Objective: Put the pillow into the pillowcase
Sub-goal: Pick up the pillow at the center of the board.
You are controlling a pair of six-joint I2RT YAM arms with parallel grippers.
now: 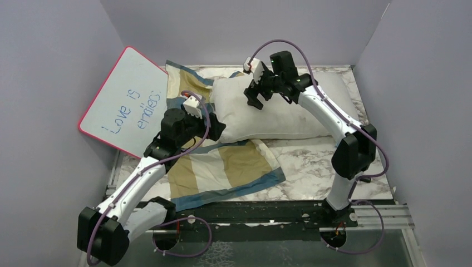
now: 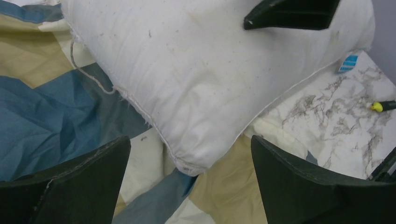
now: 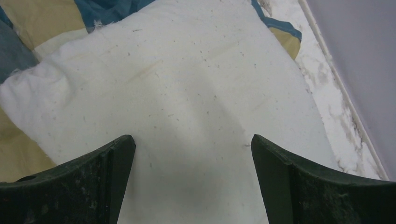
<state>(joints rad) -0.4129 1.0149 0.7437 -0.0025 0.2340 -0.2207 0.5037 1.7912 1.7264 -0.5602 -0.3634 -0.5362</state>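
The white pillow [image 1: 278, 114] lies across the back of the table, its left end resting on the blue, tan and cream checked pillowcase [image 1: 222, 169]. My left gripper [image 1: 214, 129] is open and empty, just before the pillow's near-left corner [image 2: 196, 161], over the pillowcase [image 2: 56, 116]. My right gripper [image 1: 255, 100] is open and empty, hovering over the pillow's top [image 3: 187, 107]. The pillow's blue tag [image 2: 349, 62] shows at a far corner. The pillowcase [image 3: 42, 18] peeks out past the pillow's edge.
A pink-rimmed whiteboard [image 1: 125, 103] leans against the left wall. Grey walls enclose the marble table [image 1: 328, 167] on three sides. A small yellow-tipped object [image 2: 380, 106] lies on the marble. A black rail [image 1: 250, 214] runs along the near edge.
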